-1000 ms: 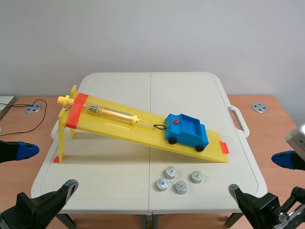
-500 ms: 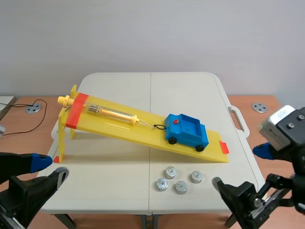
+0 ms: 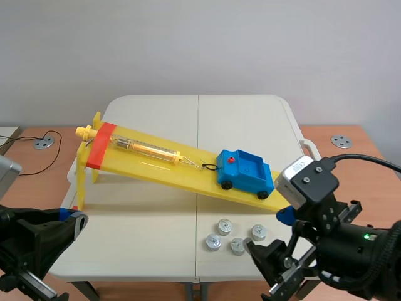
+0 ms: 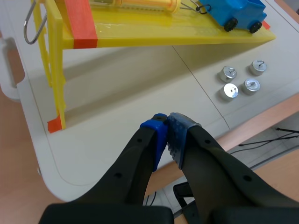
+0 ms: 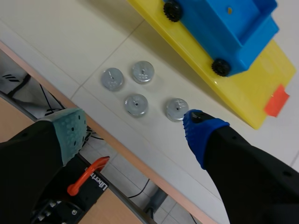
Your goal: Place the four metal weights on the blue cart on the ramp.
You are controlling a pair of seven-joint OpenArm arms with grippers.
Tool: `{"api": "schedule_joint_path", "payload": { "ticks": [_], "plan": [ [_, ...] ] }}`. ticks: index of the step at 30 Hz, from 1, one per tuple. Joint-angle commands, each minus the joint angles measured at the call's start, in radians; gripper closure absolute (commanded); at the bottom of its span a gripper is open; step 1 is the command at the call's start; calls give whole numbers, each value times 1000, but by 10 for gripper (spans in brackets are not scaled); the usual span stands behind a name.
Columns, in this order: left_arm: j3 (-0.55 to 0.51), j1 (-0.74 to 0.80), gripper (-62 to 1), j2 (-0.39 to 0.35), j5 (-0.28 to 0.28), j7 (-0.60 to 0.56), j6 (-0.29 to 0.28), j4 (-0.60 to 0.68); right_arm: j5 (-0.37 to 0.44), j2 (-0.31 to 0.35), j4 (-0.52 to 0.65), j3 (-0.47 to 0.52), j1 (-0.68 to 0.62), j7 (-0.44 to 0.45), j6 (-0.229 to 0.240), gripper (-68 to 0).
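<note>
Metal weights (image 5: 136,104) lay at the table's (image 5: 70,37) front edge.
My right pincer (image 5: 134,125) gaped over them; my left pincer (image 4: 167,133) was pressed together.

Only one marking is legible: white lettering on the black clamp body (image 5: 95,190) below the table edge in the right wrist view, just under its orange-red lever (image 5: 87,174). It reads roughly "Libert"; the last letters are uncertain. Any graduations on the clear tube spring scale (image 3: 145,148), which lies on the yellow plastic ramp (image 3: 156,168), are too small to read in any view. The tops of the four round silver metal weights (image 5: 136,104) show a small centre knob and nothing readable. The blue plastic cart (image 5: 233,23) carries a small red dot and no discernible lettering. The face of the white box (image 3: 294,170) on the right arm is unreadable.
</note>
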Motion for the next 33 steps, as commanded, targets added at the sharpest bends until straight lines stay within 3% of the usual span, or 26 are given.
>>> {"api": "schedule_joint_path", "payload": {
  "ticks": [1, 12, 33],
  "plan": [
    [-13, -16, -27, 11, -55, -102, -20, 65, 22, -10, 24, 11, 76, 88, -6, -406],
    [-13, -16, -27, 16, -56, -100, -21, 65, -117, -124, -118, -78, 199, 72, -8, -355],
    [-13, -16, -27, 16, -56, -100, -21, 65, -239, -209, -299, -202, 330, 141, -39, -305]
  ]
}}
